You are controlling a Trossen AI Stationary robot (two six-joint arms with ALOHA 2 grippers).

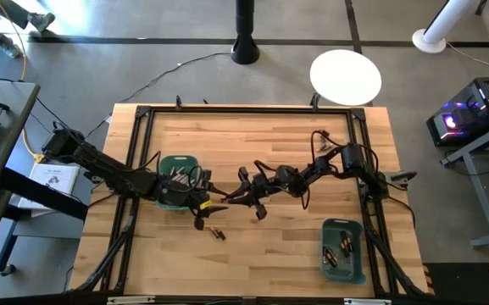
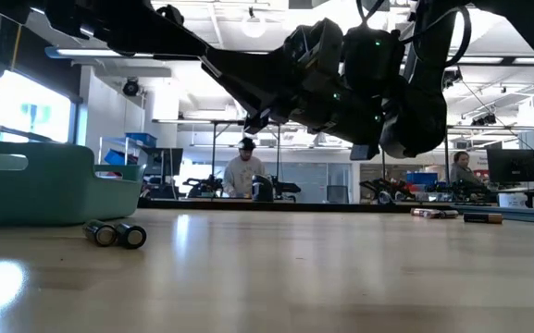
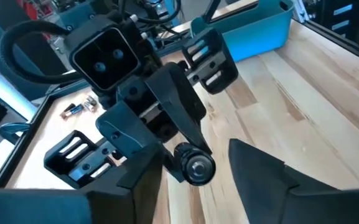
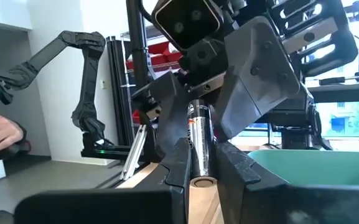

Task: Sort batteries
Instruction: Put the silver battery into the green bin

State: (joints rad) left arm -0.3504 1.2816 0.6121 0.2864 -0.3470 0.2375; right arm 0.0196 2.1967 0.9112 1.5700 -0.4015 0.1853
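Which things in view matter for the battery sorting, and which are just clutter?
Job:
battery gripped in right claw
open left claw around it
loose batteries
left teal bin
right teal bin

Lying about:
white round disc beyond the table
person in background

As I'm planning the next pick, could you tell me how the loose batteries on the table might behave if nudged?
The batteries lie on their sides on the bare wooden table, so they would probably roll. Their smooth casings may slip in a gripper.
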